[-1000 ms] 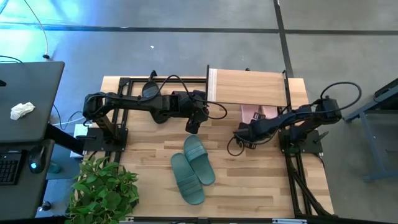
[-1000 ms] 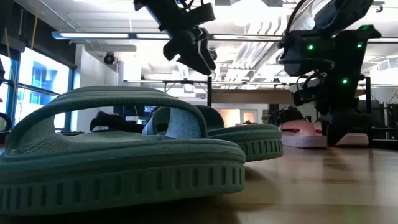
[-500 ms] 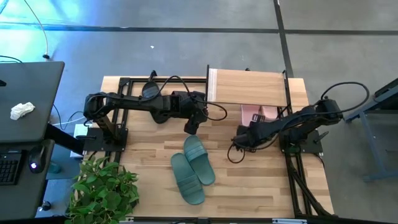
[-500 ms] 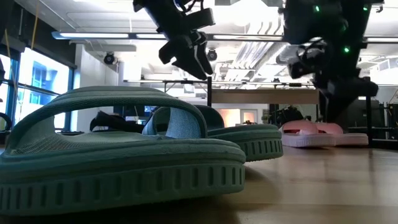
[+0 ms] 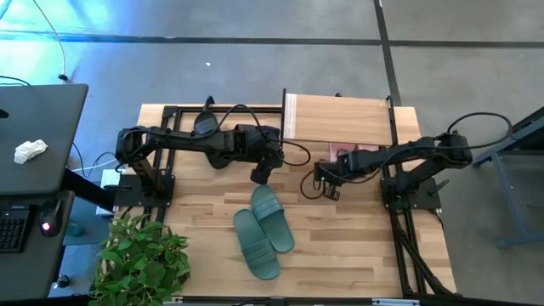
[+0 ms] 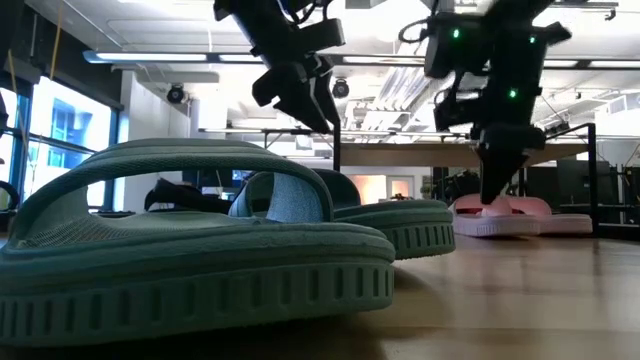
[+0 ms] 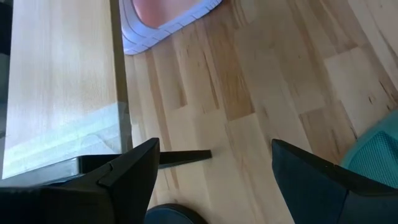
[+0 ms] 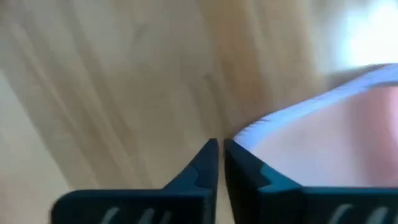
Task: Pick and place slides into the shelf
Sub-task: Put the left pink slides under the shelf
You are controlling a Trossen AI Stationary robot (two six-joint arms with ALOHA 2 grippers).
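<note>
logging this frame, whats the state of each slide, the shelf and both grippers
Two dark teal-green rubber slides: flat on the table, side by side, untouched.
Pale pink rubber slide: on the table under the shelf.
Low shelf with light wooden plank top: upright, top bare.
Left gripper: open, empty, above the teal slides.
Right gripper: shut, empty, beside the pink slide.

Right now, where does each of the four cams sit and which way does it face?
High: overhead, straight down on the table; both arms, shelf, teal slides.
Low: table height, level toward the room; teal slides near, pink slides far, both end effectors above.
Left wrist: on the left arm, facing down; open left end effector, shelf edge, a pink slide.
Right wrist: facing the tabletop; shut right end effector beside a pink slide.
Shared: both wrist views and the low view show pink slides.
</note>
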